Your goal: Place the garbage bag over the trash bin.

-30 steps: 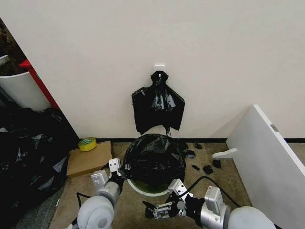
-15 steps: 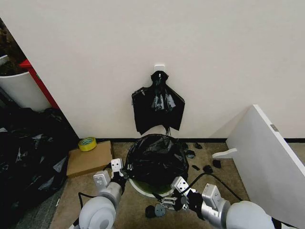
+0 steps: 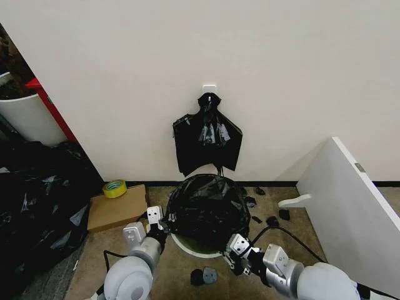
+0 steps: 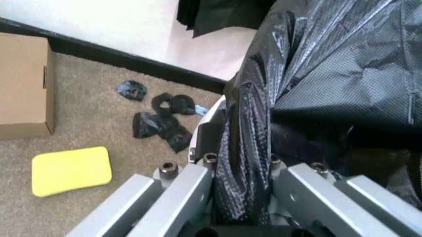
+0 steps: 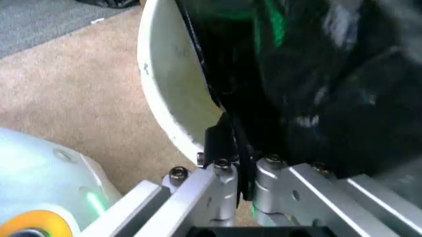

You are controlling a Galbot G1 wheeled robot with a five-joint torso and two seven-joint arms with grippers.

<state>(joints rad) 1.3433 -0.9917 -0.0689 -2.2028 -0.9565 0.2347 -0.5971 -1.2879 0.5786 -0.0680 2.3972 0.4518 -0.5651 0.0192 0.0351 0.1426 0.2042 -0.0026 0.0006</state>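
Observation:
The black garbage bag (image 3: 205, 207) lies crumpled over the top of the white trash bin (image 3: 190, 249), whose near rim shows below it. At the bin's left side, my left gripper (image 3: 155, 220) is shut on a fold of the bag. The left wrist view shows that fold pinched in my left gripper (image 4: 241, 160), with the bag (image 4: 336, 64) bulging beyond it. My right gripper (image 3: 235, 249) is at the bin's near right rim. In the right wrist view, my right gripper (image 5: 245, 163) is shut on the bag's edge (image 5: 228, 98) beside the white bin wall (image 5: 168, 84).
A bunch of black bags (image 3: 207, 134) hangs on the wall above the bin. A cardboard box (image 3: 115, 208) with a yellow tape roll (image 3: 114, 187) lies left. A black plastic heap (image 3: 31, 206) fills the far left. A white board (image 3: 350, 212) leans right. Black scraps (image 3: 203, 275) and a yellow sponge (image 4: 71, 169) lie on the carpet.
My right gripper came down from over the floor scraps to the bin's near right rim and shut on the bag's edge. The left gripper kept its grip.

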